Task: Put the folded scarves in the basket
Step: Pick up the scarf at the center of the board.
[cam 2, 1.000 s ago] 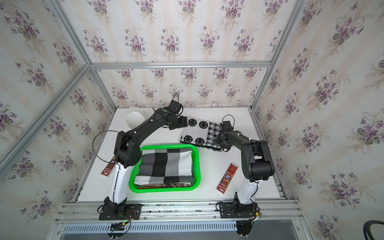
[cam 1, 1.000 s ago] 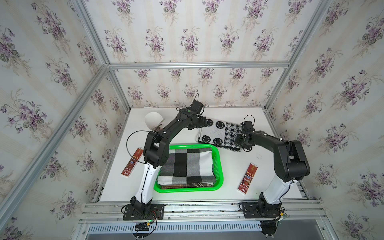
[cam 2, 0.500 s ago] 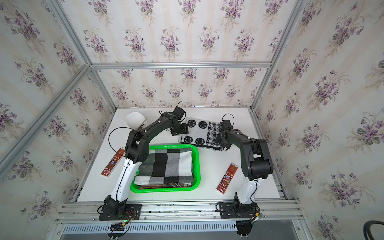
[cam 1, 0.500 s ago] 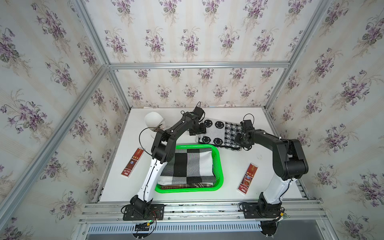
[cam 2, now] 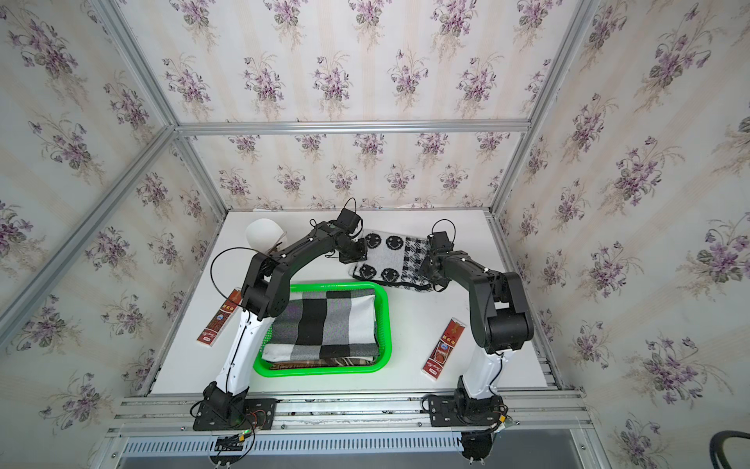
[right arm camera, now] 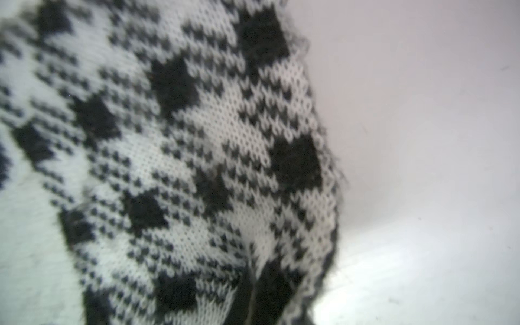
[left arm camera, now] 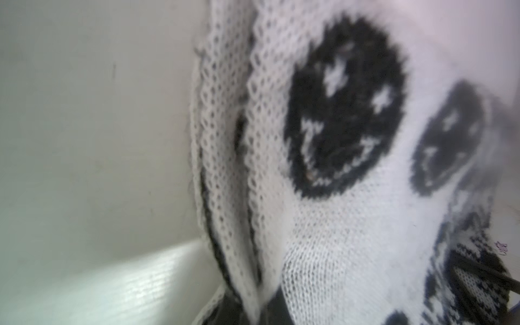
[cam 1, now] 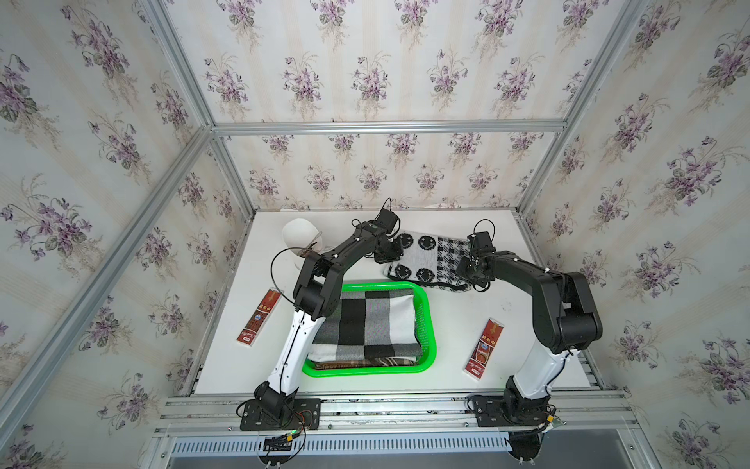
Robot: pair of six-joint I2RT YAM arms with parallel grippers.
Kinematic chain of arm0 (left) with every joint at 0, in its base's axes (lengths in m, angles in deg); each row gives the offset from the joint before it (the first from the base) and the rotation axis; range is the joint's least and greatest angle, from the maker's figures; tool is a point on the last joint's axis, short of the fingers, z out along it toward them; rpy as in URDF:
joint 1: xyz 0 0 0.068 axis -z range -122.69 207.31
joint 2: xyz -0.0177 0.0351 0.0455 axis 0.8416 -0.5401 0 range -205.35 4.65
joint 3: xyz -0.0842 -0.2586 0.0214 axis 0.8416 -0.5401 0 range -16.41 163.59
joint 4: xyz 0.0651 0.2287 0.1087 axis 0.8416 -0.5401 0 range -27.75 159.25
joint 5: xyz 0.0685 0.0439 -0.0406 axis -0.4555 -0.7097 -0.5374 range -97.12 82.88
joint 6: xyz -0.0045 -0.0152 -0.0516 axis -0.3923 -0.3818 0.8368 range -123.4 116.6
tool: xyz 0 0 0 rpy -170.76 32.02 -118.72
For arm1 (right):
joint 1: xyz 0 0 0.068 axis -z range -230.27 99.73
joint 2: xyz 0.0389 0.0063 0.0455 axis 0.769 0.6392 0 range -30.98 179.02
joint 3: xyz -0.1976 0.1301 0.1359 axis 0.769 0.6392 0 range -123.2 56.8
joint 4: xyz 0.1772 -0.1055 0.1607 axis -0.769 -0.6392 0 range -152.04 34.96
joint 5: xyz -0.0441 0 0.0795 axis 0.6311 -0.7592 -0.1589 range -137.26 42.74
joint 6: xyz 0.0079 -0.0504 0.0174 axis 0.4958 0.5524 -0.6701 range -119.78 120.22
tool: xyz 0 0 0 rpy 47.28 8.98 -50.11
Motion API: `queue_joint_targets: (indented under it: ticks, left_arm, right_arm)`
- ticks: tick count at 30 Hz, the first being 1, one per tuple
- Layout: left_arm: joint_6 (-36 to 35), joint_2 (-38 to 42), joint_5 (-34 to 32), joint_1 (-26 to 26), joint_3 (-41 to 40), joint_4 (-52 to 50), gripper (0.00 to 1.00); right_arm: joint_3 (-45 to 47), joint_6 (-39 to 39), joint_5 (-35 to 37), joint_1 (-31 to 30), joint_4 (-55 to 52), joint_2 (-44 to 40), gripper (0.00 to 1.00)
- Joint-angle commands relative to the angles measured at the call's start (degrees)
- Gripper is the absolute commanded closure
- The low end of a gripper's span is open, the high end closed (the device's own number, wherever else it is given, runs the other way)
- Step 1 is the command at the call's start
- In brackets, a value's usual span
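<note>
A long red packet (cam 1: pixel 259 317) lies at the left edge of the white bench (cam 1: pixel 487 300), with a white head form (cam 1: pixel 299 235) standing behind it near the back left corner.

The left arm reaches past that form toward the back of the bench. The left fingers (cam 1: pixel 390 256) are closed tight on the left edge of the scarf (cam 1: pixel 426 260). In the left wrist view the knitted layers of that edge (left arm camera: pixel 225 168) gather down into the dark fingers.

The bright green basket (cam 1: pixel 365 370) sits near the front, between the two arm bases. It holds a folded black, white and grey checked cloth (cam 1: pixel 365 325).

The folded scarf, white with black smiley faces on one half and a houndstooth check on the other, is outside the basket. It is just beyond the far rim and toward the basket's right corner, spanning the gap between the two arms in both top views. It rests on the bench.

On its right edge the right fingers (cam 1: pixel 466 268) are likewise clamped shut on the houndstooth half. The right wrist view shows the fabric (right arm camera: pixel 225 140) puckering into them.

A second red packet (cam 1: pixel 484 349) lies on the bench to the right of the basket, well apart from it.
</note>
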Motion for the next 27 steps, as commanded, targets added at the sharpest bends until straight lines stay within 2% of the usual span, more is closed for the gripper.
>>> queue_joint_targets:
  ticks: [1, 5, 8, 18, 23, 27]
  left_arm:
    - [-0.7, 2.2, -0.3, 0.5, 2.9, 0.7, 1.0]
    - [-2.4, 2.1, -1.0, 1.0, 8.7, -3.5, 1.0]
    - [-2.8, 2.5, -1.3, 1.0, 10.2, -4.7, 1.0]
    - [-3.8, 8.6, -4.2, 1.1, 10.4, -5.9, 1.0]
    - [-3.7, 13.7, -6.5, 1.0, 10.3, -10.5, 1.0]
    - [-3.0, 20.6, -8.9, 0.7, 4.8, -15.0, 1.0]
  right_arm:
    - [-2.1, -0.5, 1.4, -1.0, -0.2, -2.2, 1.0]
    - [-5.7, -0.4, 2.1, -1.8, -2.3, -3.7, 1.0]
    - [-7.7, -0.3, 1.8, -2.2, -3.4, -4.5, 1.0]
    - [-14.0, 0.2, 2.4, -2.9, -6.9, -6.8, 1.0]
    - [-17.3, 0.8, 1.0, -4.9, -9.5, -8.9, 1.0]
    - [-19.4, 1.2, 0.7, -9.0, -12.4, -11.2, 1.0]
